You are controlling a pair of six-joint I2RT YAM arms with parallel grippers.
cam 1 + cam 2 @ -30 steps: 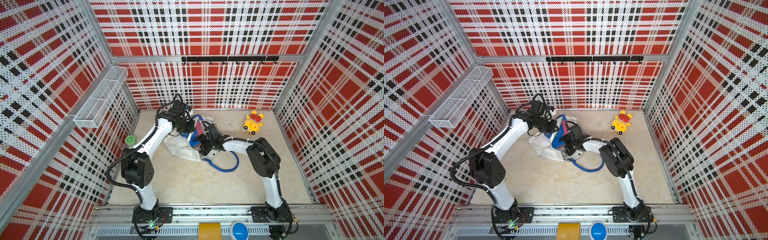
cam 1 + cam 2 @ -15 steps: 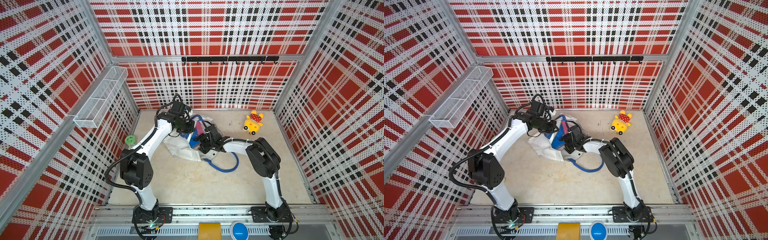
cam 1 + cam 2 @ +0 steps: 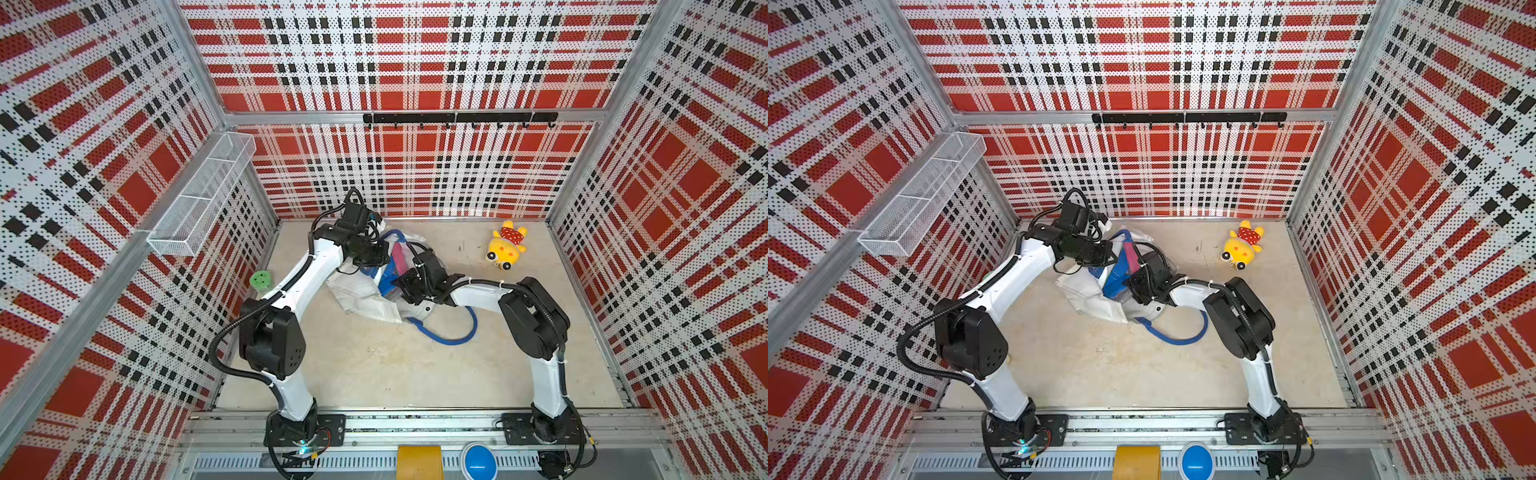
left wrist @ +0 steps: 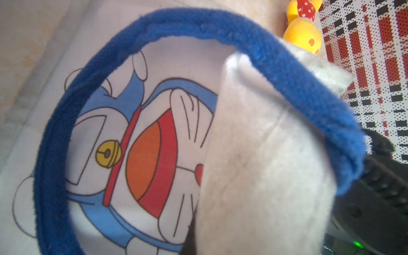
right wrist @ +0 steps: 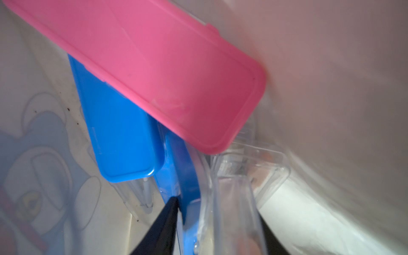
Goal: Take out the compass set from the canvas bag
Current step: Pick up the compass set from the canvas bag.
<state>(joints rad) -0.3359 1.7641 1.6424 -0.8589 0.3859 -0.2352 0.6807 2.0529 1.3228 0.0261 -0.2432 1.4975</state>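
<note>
Beige tabletop: left pincer pinches canvas bag; compass set between fingers of right pincer, grip unclear.

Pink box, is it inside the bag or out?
Inside. The pink box sits between the white cloth walls of the canvas bag, resting over a blue box.

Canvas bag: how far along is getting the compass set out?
Done: left gripper pinches the rim of the canvas bag, holding it open. In hand: fingers of the right gripper straddle a clear-and-blue case, probably the compass set, under the pink case inside; grip unconfirmed. Left: lift it out.
</note>
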